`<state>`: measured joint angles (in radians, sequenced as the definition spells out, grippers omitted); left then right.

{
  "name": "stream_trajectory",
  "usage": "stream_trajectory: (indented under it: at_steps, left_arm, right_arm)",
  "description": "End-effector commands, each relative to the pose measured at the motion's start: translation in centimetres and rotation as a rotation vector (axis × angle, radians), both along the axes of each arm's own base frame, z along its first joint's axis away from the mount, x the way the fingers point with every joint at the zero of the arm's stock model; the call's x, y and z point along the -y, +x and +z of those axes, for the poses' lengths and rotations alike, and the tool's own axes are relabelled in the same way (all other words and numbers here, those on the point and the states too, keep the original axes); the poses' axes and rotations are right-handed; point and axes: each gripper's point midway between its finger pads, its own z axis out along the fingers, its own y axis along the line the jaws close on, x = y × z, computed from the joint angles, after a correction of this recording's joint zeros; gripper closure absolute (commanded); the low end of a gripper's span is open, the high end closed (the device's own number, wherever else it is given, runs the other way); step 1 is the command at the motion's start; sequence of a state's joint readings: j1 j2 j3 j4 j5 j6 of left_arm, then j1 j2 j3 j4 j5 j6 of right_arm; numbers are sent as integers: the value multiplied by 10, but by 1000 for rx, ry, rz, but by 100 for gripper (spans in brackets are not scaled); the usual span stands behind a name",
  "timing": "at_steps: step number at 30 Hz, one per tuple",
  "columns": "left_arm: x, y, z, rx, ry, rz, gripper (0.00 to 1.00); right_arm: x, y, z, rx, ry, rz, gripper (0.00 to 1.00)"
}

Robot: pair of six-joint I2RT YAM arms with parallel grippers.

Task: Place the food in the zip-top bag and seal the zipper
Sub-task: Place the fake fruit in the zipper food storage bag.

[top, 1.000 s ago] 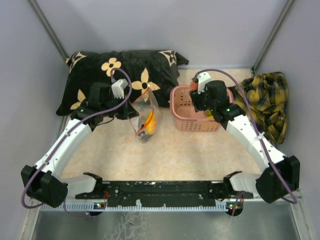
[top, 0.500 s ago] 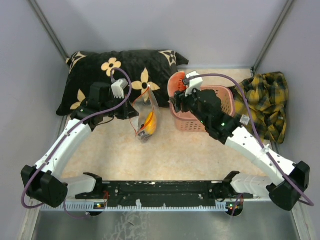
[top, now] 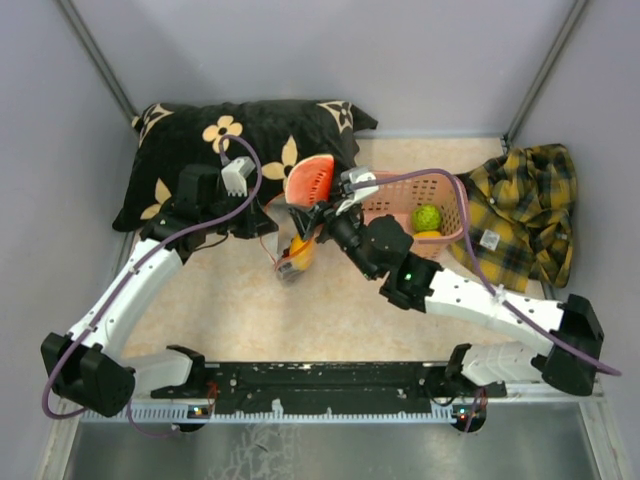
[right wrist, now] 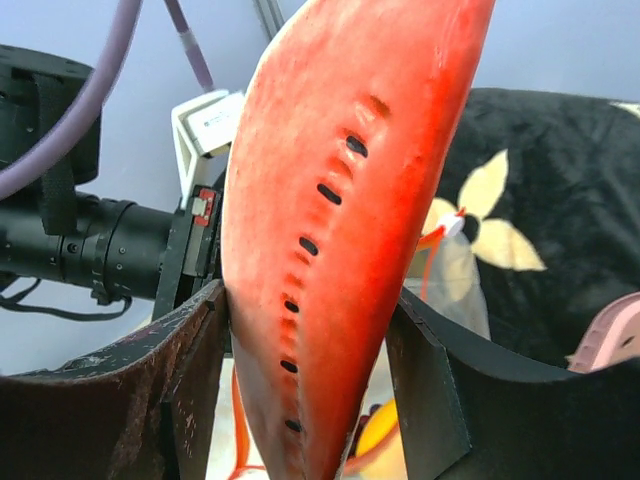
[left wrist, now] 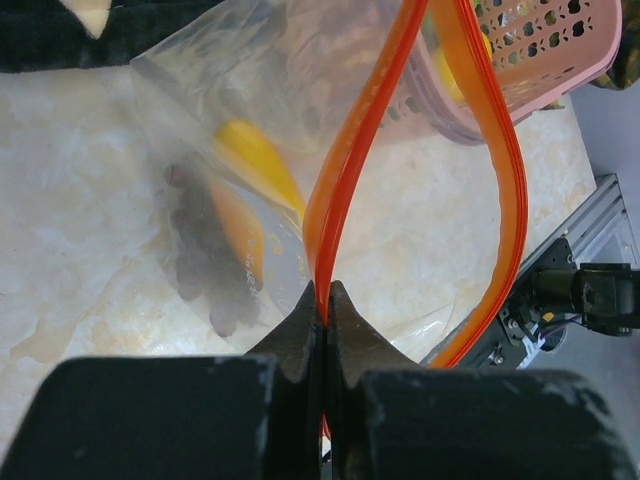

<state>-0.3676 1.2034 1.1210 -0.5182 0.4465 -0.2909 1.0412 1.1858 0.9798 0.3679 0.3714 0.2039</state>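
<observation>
My left gripper (left wrist: 323, 300) is shut on the red-orange zipper (left wrist: 350, 170) of the clear zip-top bag (left wrist: 250, 130), holding its mouth up and parted. Yellow, orange and dark purple food (left wrist: 235, 215) lies inside the bag (top: 297, 250). My right gripper (right wrist: 310, 350) is shut on the red watermelon slice (right wrist: 340, 200), which stands upright between the fingers. From above, that slice (top: 308, 180) hangs just above the bag's mouth, beside the left gripper (top: 258, 215). A bumpy green fruit (top: 427, 217) and an orange piece (top: 428, 236) sit in the pink basket (top: 400, 186).
A black pillow with cream flowers (top: 200, 150) lies at the back left, behind the bag. A yellow plaid cloth (top: 525, 210) is bunched at the right, next to the basket. Grey walls close in the back and both sides.
My right arm has swung left from the pink basket to the bag, carrying the watermelon slice. The left arm and bag have stayed still.
</observation>
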Motion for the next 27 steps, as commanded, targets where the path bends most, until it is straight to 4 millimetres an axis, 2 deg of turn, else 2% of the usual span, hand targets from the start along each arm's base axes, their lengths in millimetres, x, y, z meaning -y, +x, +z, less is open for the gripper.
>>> stream_trajectory:
  at_steps: [1,6,12,18,23,27]
  left_arm:
    - [3,0,20,64,-45,-15,100]
    - [3,0,18,58,-46,-19,100]
    - [5,-2,17,52,-51,-25,100]
    - [5,-1,15,44,-52,-25,100]
    - [7,-2,15,38,-59,-34,100]
    - [6,-2,15,39,-57,-32,100]
  right_arm:
    - [-5,6,22,14,239,-67,100]
    - [-30,6,3,21,246,-52,100]
    - [-33,13,-19,53,260,-112,100]
    - [-25,22,-46,70,202,-190,100]
    - [-26,26,-68,96,126,-216,96]
    - [-30,28,-71,112,114,-215,91]
